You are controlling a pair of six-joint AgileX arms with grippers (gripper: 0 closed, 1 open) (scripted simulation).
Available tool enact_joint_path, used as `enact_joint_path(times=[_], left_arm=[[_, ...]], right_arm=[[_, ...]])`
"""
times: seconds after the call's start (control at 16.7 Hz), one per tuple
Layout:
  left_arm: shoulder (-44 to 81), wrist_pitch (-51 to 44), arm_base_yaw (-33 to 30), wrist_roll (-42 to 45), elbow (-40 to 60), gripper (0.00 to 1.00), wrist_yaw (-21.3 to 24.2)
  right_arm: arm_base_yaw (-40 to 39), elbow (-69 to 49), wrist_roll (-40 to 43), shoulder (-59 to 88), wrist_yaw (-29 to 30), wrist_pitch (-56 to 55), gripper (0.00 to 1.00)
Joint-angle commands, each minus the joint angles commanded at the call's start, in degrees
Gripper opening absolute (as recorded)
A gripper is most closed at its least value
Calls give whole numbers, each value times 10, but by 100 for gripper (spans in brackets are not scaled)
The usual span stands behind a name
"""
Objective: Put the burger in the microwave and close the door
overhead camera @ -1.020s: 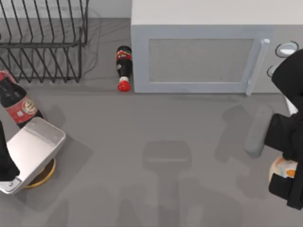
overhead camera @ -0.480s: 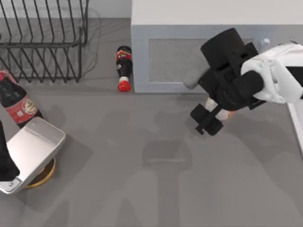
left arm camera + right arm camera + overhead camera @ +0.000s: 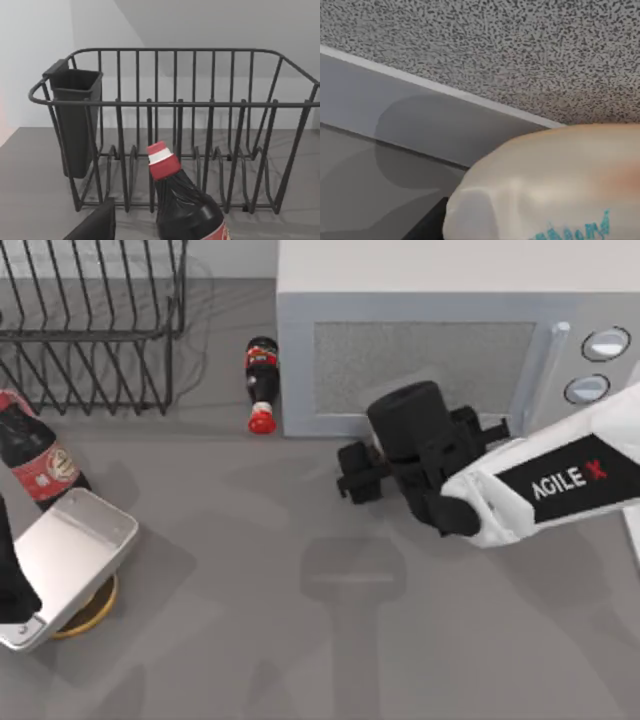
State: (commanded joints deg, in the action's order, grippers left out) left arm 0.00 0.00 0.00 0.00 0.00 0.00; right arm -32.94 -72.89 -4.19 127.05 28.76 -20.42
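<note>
Black fingers of our right gripper (image 3: 352,472) are pinching the pale, domed burger (image 3: 555,185) just in front of the large light-grey microwave (image 3: 450,300), low against its speckled-window door (image 3: 425,365), which is sitting shut. Our left arm is idling at the table's left beside a red-capped cola bottle (image 3: 187,205) and black wire rack (image 3: 175,125). We are judging that the door must be opened by its pale bar handle (image 3: 537,380) first, so we should be keeping the burger clear of its swing.

Even, soft light throughout, with faint blurred shadows pooling on the table (image 3: 250,640).
</note>
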Motion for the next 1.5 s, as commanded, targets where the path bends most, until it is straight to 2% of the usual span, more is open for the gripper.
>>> enact_joint_path(times=[0.3,0.66,1.44,1.5], left_arm=[[0,0,0,0,0,100,0],[0,0,0,0,0,100,0],[0,0,0,0,0,100,0],[0,0,0,0,0,100,0]], right_arm=[[-4,-3,-91,40,39,-125,0],[-5,-3,-98,42,41,-134,0],[-5,-3,-98,42,41,-134,98],[-5,-3,-98,42,41,-134,100]])
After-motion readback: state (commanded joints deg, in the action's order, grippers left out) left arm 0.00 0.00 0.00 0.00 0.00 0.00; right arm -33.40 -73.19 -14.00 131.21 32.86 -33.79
